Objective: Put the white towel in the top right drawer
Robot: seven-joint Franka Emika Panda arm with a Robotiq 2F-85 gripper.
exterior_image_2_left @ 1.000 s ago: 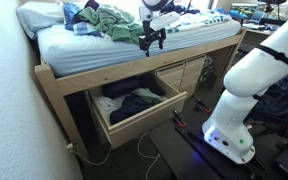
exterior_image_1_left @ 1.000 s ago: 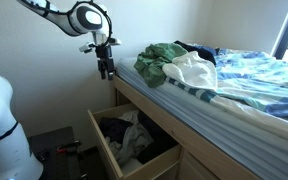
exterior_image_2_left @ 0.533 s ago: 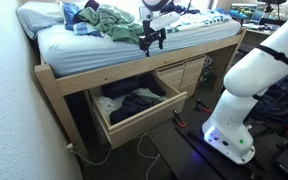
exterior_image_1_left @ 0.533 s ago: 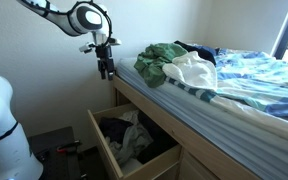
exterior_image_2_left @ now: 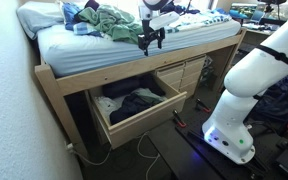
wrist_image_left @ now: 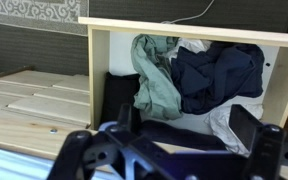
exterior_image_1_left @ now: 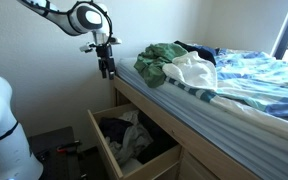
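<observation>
The white towel (exterior_image_1_left: 196, 70) lies crumpled on the bed beside a green garment (exterior_image_1_left: 156, 60). My gripper (exterior_image_1_left: 106, 70) hangs in the air off the bed's near corner, above the open drawer (exterior_image_1_left: 102, 145), left of the towel and apart from it. It also shows in an exterior view (exterior_image_2_left: 147, 42) at the bed's edge. In the wrist view the gripper (wrist_image_left: 184, 125) is open and empty, looking down into the drawer (wrist_image_left: 184, 30). The drawer holds a green cloth (wrist_image_left: 156, 75), a dark blue cloth (wrist_image_left: 219, 75) and a pale cloth (wrist_image_left: 224, 122).
The bed has a wooden frame (exterior_image_2_left: 94, 75) with more drawers (exterior_image_2_left: 179, 75) under it. A pile of clothes (exterior_image_2_left: 109, 22) lies on the blue striped sheet. The robot's white base (exterior_image_2_left: 246, 90) stands on a black table top beside the bed. A white wall (exterior_image_1_left: 44, 90) is behind.
</observation>
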